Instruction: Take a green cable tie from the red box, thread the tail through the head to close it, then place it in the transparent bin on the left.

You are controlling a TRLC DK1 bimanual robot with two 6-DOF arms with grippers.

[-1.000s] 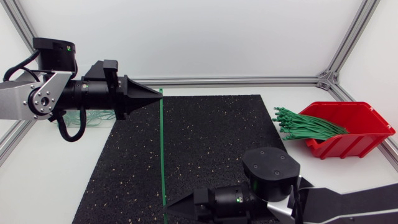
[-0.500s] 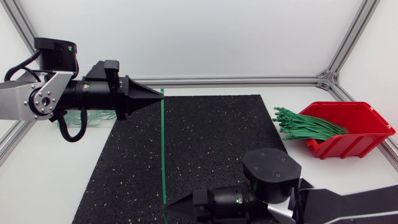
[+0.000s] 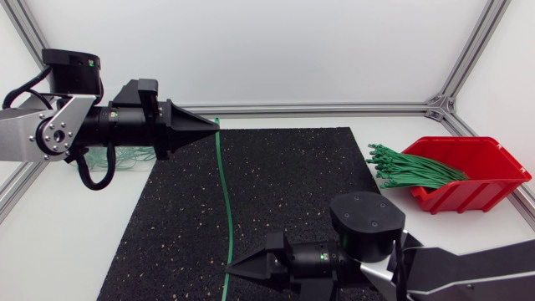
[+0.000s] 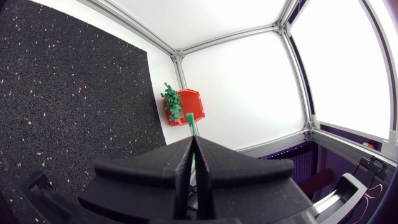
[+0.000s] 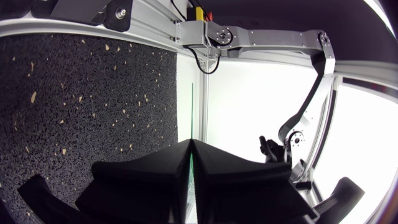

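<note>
A long green cable tie (image 3: pixel 226 196) stretches straight over the black mat (image 3: pixel 284 184), slightly bowed. My left gripper (image 3: pixel 214 130) is shut on its far end, and the tie (image 4: pixel 191 127) sticks out past those closed fingers in the left wrist view. Near the mat's front edge, my right gripper (image 3: pixel 231 269) is shut on the tie close to its near end; the strap (image 5: pixel 193 112) runs ahead from between its fingers. The red box (image 3: pixel 475 171) at the right holds a bundle of green ties (image 3: pixel 414 170). The transparent bin (image 3: pixel 125 157) lies at the left, partly hidden behind my left arm.
Aluminium frame rails (image 3: pixel 318 108) border the white table at the back and sides. The red box (image 4: pixel 186 107) also shows ahead of the left gripper. My left arm (image 5: pixel 292 140) appears far ahead in the right wrist view.
My right gripper has closed on the tie's near end and shifted slightly ahead. The tie, straight before, now bows a little. The left arm has kept still.
</note>
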